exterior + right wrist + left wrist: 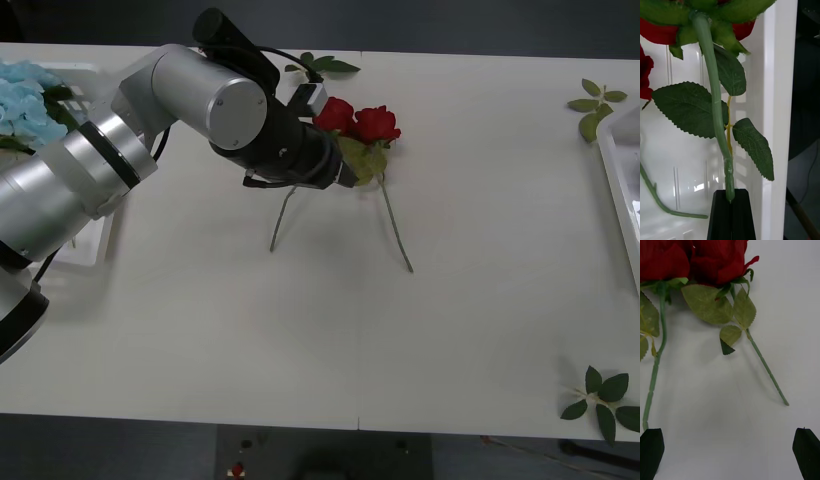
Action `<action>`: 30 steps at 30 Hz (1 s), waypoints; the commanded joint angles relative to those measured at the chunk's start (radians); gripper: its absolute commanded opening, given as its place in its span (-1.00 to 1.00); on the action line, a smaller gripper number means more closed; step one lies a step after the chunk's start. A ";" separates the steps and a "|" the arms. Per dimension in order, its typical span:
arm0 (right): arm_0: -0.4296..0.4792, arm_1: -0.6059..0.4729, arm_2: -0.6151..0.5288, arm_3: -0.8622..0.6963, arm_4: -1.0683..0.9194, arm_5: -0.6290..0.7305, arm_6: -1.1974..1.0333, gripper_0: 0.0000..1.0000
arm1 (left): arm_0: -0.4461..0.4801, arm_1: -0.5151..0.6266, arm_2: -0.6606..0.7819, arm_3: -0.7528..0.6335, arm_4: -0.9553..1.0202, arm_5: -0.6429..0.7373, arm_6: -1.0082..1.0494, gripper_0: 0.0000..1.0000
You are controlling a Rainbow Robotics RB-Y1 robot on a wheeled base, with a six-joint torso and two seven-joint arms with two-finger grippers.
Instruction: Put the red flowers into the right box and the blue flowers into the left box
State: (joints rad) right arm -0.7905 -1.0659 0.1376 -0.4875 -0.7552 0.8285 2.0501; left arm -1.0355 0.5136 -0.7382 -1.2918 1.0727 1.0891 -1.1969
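Red fabric-petalled roses (357, 122), serrated leaves, thin ribbed stems on matte table (480, 200).

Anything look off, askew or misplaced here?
Nothing damaged or spilled. Two red roses lie mid-table, heads together, stems splayed, the open left gripper near them. The right gripper is shut on another rose's stem over the right box. Loose leaf sprigs lie about the table.

Left arm (190, 105): thick cylindrical links in brushed silver, black band between segments, round flat silver joint cap, black wrist section, thin black cable looped along it. Left tool (730, 453): two matte black fingers (651, 450). Right tool (731, 213): matte black fingers.
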 commanded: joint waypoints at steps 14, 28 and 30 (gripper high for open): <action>0.002 0.040 -0.016 -0.019 0.057 -0.063 -0.074 -1.00 | -0.141 -0.181 -0.030 0.304 -0.217 -0.107 0.048 1.00; 0.002 0.046 -0.016 -0.019 0.022 -0.066 -0.076 0.62 | -0.141 -0.193 -0.101 0.379 -0.389 -0.132 0.057 1.00; 0.002 0.046 -0.016 -0.019 0.017 -0.068 -0.074 0.63 | -0.141 -0.193 -0.101 0.397 -0.407 -0.136 0.054 1.00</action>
State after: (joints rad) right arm -0.7845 -1.0147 0.1228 -0.4875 -0.7236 0.7694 2.0006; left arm -1.1418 0.3136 -0.8579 -0.9078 0.6889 0.9641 -1.1770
